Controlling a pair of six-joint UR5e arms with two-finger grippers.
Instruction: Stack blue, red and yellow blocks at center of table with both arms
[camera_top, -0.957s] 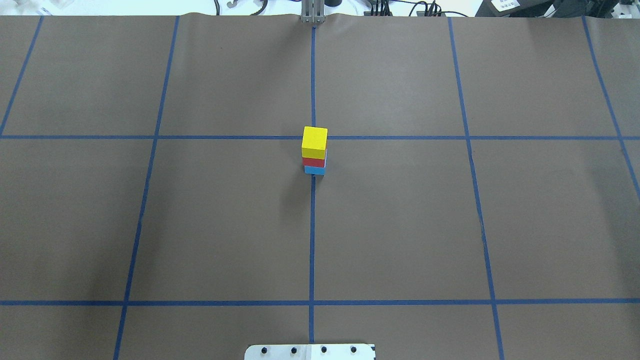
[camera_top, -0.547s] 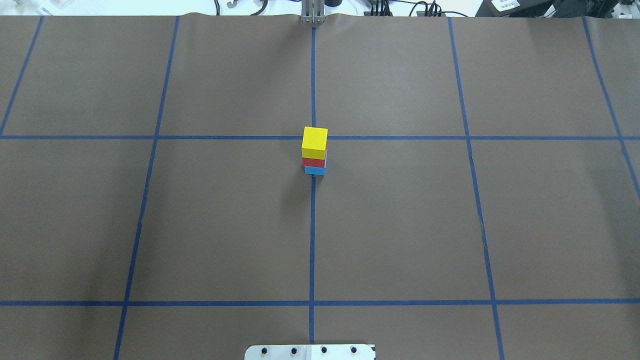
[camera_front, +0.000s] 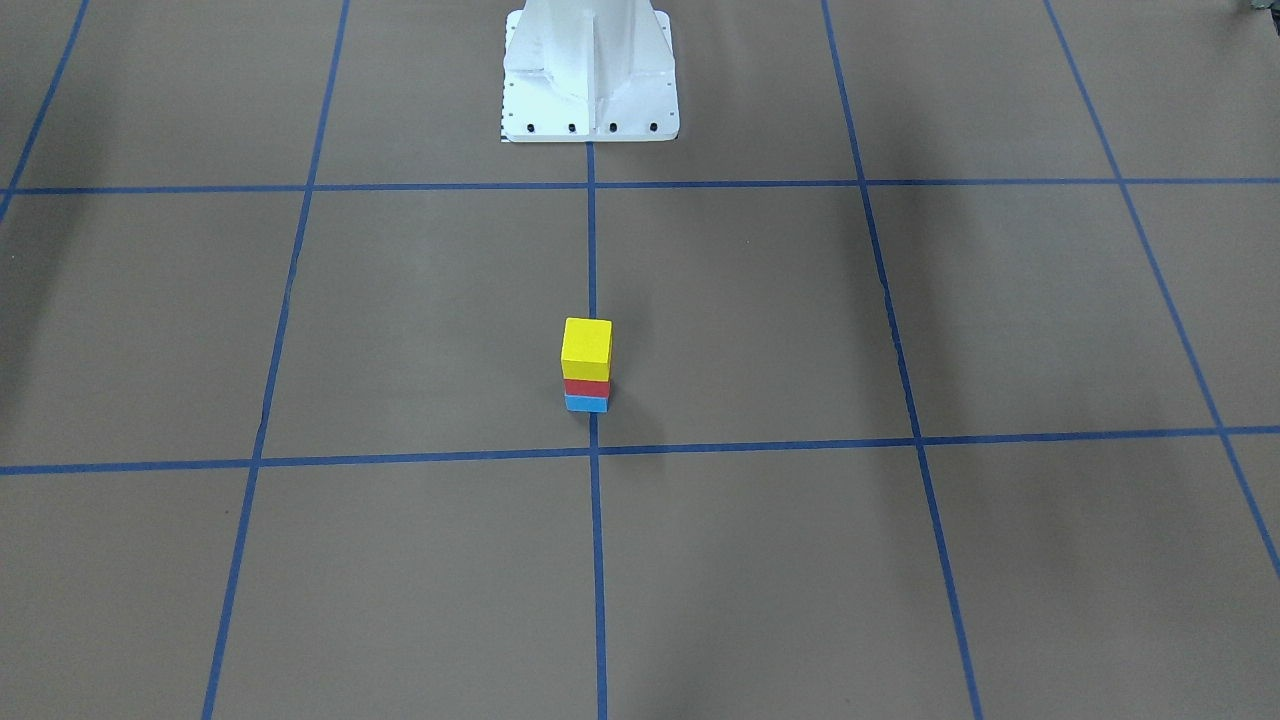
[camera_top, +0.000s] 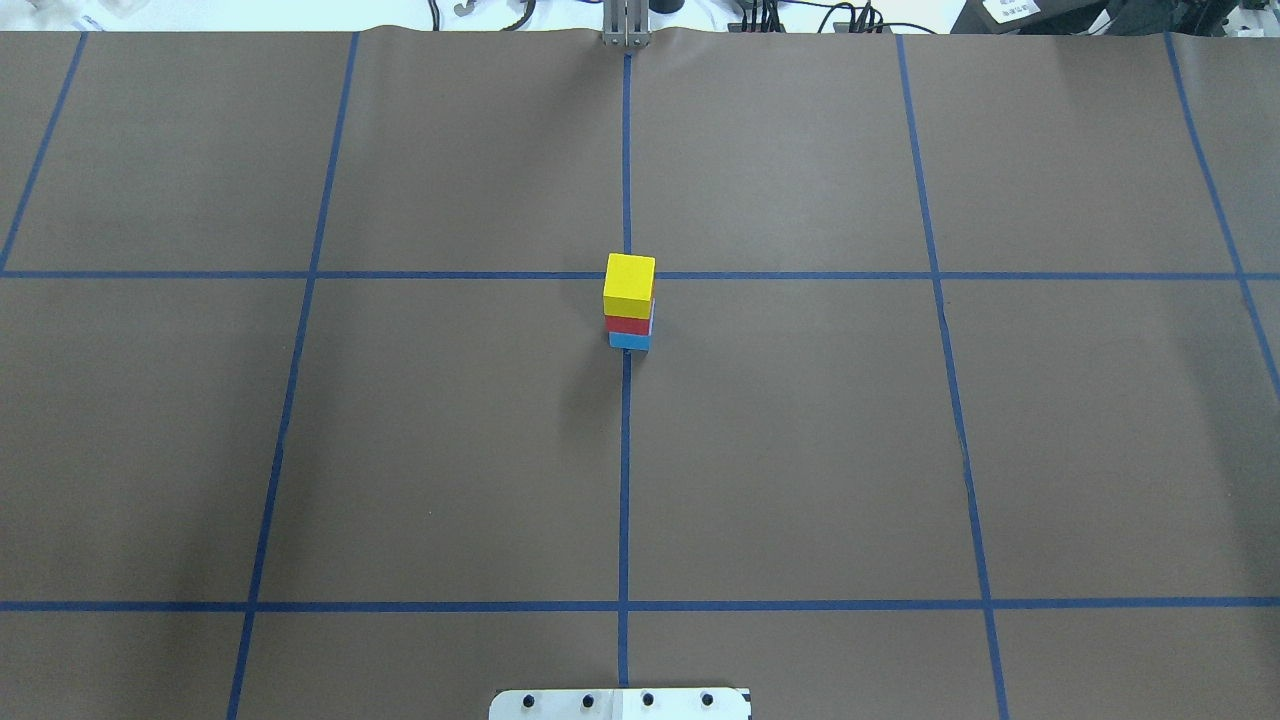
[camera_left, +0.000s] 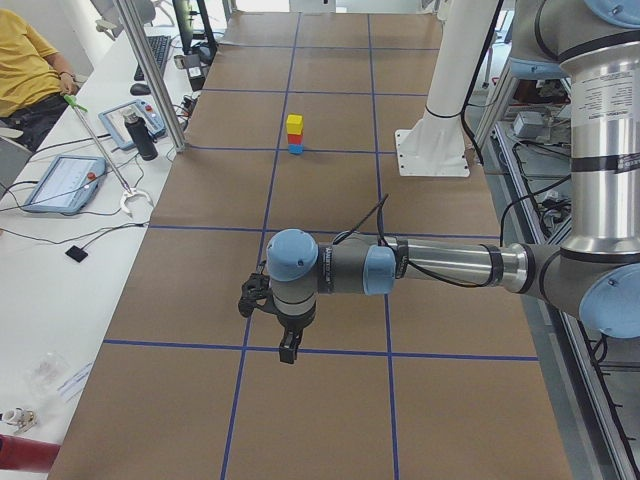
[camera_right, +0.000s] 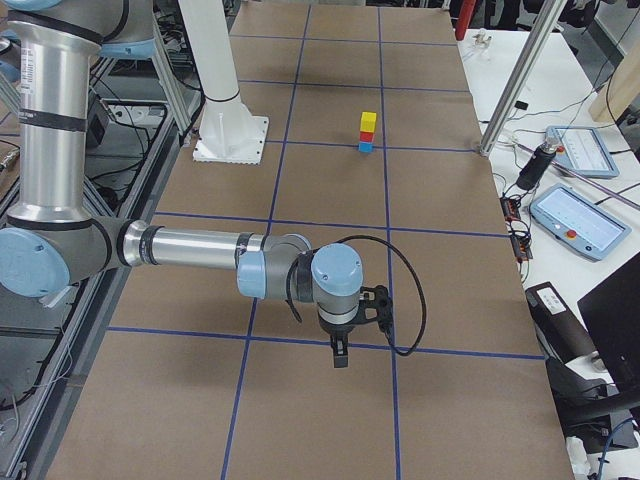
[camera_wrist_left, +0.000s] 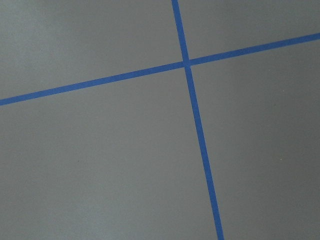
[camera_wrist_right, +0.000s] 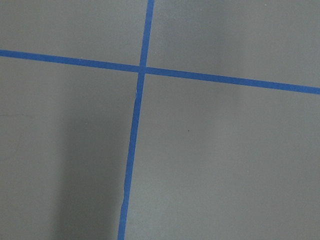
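The stack (camera_front: 586, 366) stands at the table (camera_top: 800, 450) centre, on the middle tape line (camera_top: 624, 480): blue block (camera_top: 629, 341) on the paper, red block (camera_top: 627, 324) on it, yellow block (camera_top: 629, 279) on top, all touching and upright. I judge the task complete. My left gripper (camera_left: 287, 347) hangs over the table well apart from the stack, toward my left end; my right gripper (camera_right: 340, 354) likewise toward my right end. Each shows in a side view only, so I cannot tell whether either is wide or narrow; neither wrist view shows anything but paper and tape. Hazards: the stack is narrow and tall, and the edges do not look perfectly flush, so a sweep of either arm across the centre, or a jolt to the table, could topple it. No container shows in any view; the blocks rest on the paper directly
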